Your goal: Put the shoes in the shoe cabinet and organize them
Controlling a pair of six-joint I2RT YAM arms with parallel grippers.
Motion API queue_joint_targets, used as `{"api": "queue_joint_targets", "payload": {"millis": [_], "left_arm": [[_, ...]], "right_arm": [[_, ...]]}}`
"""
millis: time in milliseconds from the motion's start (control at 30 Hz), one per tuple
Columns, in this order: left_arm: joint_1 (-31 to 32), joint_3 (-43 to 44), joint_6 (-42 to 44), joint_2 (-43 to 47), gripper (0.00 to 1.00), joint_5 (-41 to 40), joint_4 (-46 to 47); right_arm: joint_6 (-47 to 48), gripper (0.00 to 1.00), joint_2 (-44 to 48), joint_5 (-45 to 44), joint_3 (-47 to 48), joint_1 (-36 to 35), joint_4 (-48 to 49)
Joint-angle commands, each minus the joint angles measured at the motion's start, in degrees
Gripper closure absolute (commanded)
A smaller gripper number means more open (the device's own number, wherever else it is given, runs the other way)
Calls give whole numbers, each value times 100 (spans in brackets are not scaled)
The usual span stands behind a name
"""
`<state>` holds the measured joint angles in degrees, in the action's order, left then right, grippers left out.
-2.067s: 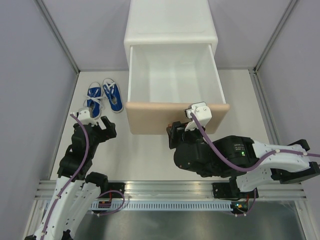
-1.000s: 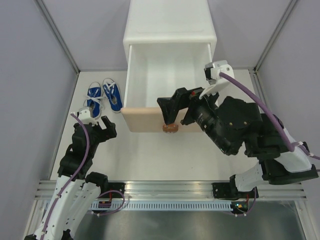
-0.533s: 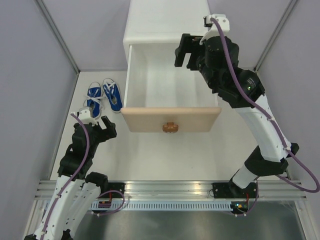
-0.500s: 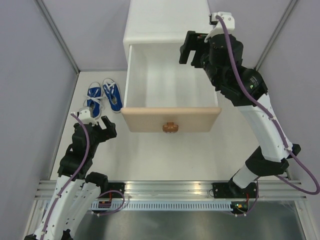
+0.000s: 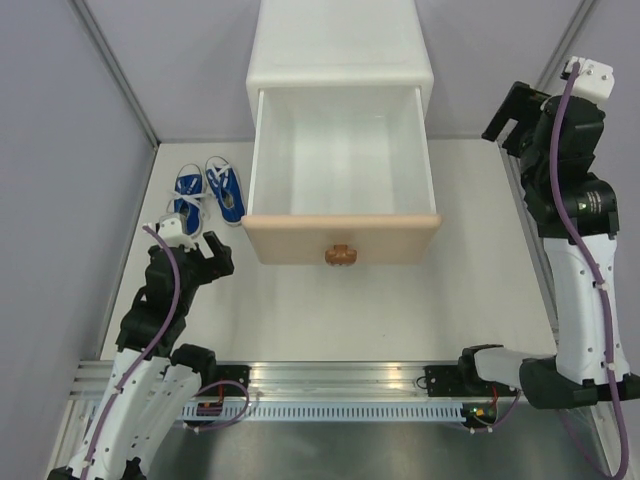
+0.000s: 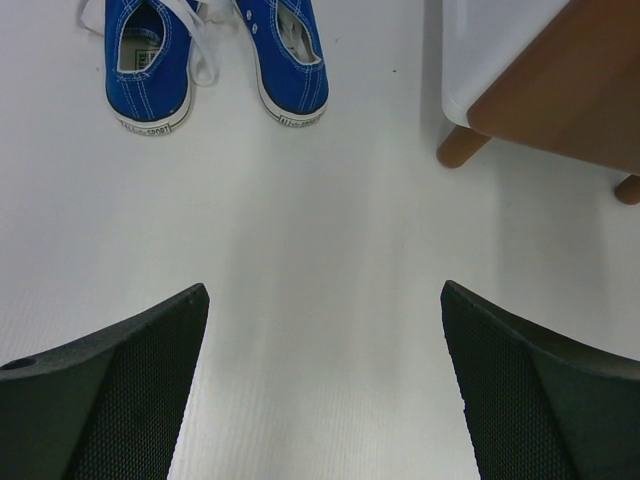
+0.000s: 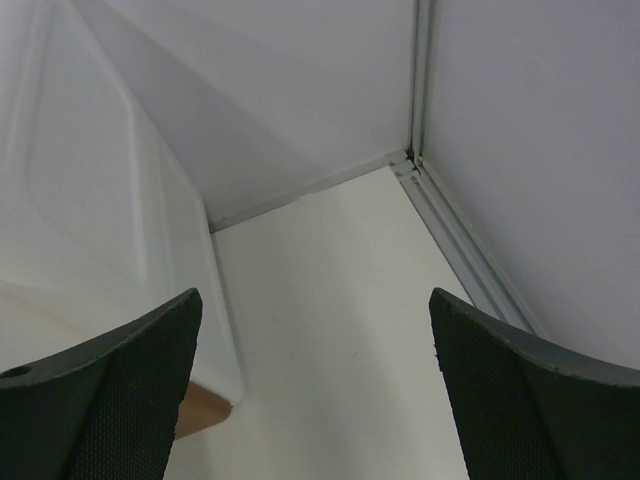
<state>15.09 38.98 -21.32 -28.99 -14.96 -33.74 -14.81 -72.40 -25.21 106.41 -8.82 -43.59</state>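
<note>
A white table (image 5: 330, 300) fenced by pale grey partition walls (image 5: 60, 150) is filling the overhead view. The white shoe cabinet (image 5: 340, 50) is standing at 12 o'clock against the far wall. Its upper drawer (image 5: 340, 150) is hanging pulled out toward the arms, with the white inside showing. The beige drawer front (image 5: 342, 238) is carrying a small bear-face knob (image 5: 340, 254) and is facing 6 o'clock.

A pair of blue sneakers (image 5: 210, 192) is sitting on the table at 10 o'clock, just beside the cabinet's left wall. The two shoes are lying side by side, white laces loose and heels toward the arms.

The left gripper (image 5: 195, 242) is hovering low over the table at 8 o'clock, near the heels of the pair and touching nothing. In its wrist view its fingers (image 6: 110, 390) are standing wide apart, holding nothing. The blue pair is lying ahead at 11 o'clock. A round brown cabinet foot (image 6: 462, 147) under the brown lower drawer front (image 6: 570, 90) is showing at 1 o'clock.

The right gripper (image 5: 515, 112) is reaching high at 2 o'clock, well apart from the drawer and near the right wall. Its fingers (image 7: 110, 390) are likewise spread wide with nothing between them. Its camera is looking down at the cabinet's white side, bare table and the far corner where two walls are meeting.
</note>
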Motion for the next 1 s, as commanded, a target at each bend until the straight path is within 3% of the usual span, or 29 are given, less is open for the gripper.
{"api": "queue_joint_targets", "payload": {"millis": [0, 133, 433, 733, 967], "left_arm": [[-41, -22, 190, -54, 0, -16, 218], [-41, -31, 172, -124, 0, -24, 210], [-41, 100, -74, -642, 0, 37, 210], [-182, 987, -337, -2425, 5, -174, 288], [-936, 2182, -645, -4262, 14, 247, 604]], "right_arm": [[-145, 2, 340, 341, -785, 379, 158], [-373, 2, 963, 509, -1560, 715, 79], [-681, 2, 2317, 956, -3661, 741, 281], [-629, 2, 2696, 1528, -4541, 750, 711], [-629, 2, 2986, 1677, -5033, 741, 1037]]}}
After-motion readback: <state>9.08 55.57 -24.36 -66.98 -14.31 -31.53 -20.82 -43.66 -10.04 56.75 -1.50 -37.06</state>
